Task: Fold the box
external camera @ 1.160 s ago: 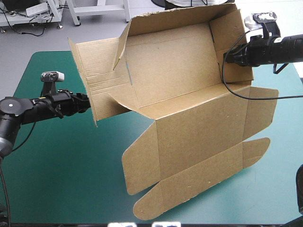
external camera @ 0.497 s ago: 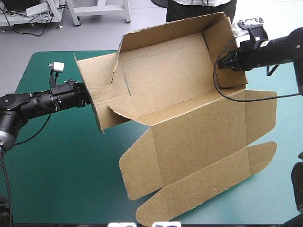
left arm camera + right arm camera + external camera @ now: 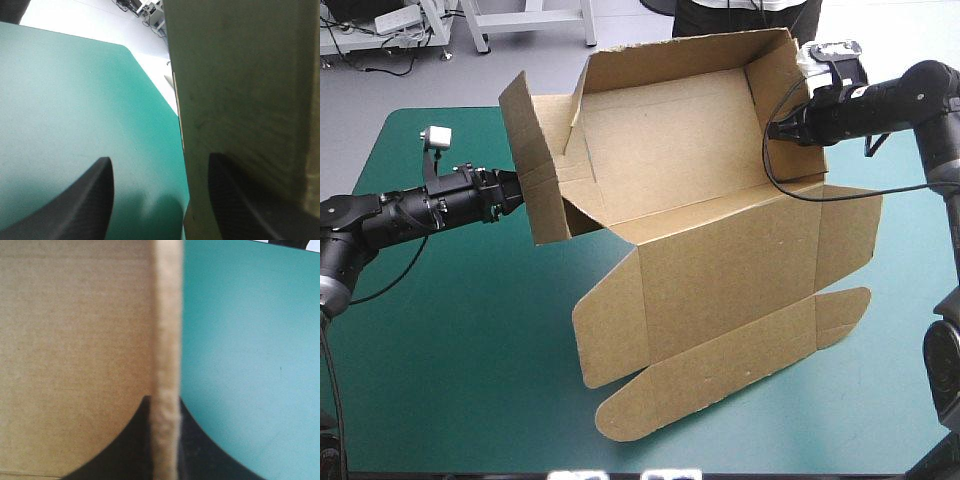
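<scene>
Cardboard, brown and creased, forms the box (image 3: 720,260) (walls raised, lid flap hanging low); right gripper (image 3: 164,400) pinches its end wall, left gripper (image 3: 160,159) gapes against a side flap.

The box (image 3: 720,260) is plain brown, the cover (image 3: 450,330) solid teal-green.

Raised box (image 3: 720,260) fills the middle, teal-green cover (image 3: 450,330) bare at left

The high camera is looking forward and down from behind over the teal-green table cover (image 3: 440,340), while each wrist camera is peering close along its claw, the left black-finned gripper (image 3: 160,158) and the right gripper (image 3: 164,399), all sharing the brown cardboard box (image 3: 720,260) sitting within the right claw.
</scene>
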`<control>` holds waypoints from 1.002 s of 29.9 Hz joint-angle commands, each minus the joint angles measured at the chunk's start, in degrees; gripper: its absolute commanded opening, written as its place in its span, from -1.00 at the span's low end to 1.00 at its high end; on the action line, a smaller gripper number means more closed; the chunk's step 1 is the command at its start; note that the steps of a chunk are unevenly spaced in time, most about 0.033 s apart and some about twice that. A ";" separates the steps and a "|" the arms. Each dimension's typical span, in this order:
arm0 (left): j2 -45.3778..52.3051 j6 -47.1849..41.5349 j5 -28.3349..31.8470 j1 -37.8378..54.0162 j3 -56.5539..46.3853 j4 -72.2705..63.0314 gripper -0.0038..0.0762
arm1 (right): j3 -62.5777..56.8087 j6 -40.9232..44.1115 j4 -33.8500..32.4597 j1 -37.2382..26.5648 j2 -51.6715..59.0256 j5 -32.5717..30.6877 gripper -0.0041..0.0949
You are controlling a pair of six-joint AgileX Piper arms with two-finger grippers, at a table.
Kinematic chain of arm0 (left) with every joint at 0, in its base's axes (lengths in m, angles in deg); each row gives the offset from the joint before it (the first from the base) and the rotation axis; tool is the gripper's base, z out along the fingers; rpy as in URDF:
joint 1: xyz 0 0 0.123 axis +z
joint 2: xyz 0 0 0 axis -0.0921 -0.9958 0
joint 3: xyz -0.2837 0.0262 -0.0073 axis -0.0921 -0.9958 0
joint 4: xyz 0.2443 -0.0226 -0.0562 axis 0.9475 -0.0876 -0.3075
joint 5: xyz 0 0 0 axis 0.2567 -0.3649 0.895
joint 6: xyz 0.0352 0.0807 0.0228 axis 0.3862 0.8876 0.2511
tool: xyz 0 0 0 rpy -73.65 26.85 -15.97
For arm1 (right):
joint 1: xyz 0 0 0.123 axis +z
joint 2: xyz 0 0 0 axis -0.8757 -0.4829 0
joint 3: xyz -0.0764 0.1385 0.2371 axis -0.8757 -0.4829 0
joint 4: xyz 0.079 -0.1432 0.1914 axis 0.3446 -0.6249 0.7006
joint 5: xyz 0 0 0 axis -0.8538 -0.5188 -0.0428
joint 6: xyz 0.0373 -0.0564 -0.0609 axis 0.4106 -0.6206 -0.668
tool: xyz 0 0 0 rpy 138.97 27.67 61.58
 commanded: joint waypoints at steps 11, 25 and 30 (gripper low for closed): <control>1.59 -3.15 -5.33 0.10 7.66 -2.79 0.14 | 1.42 0.24 2.36 4.44 0.08 5.56 -0.97; 3.19 -3.53 -5.25 -1.21 7.66 -1.75 0.36 | 1.42 4.81 -2.21 7.41 -0.02 10.63 -0.97; 3.19 -3.53 -3.88 -2.47 7.66 0.35 0.36 | 1.42 6.81 -4.22 10.40 -0.02 11.03 -0.96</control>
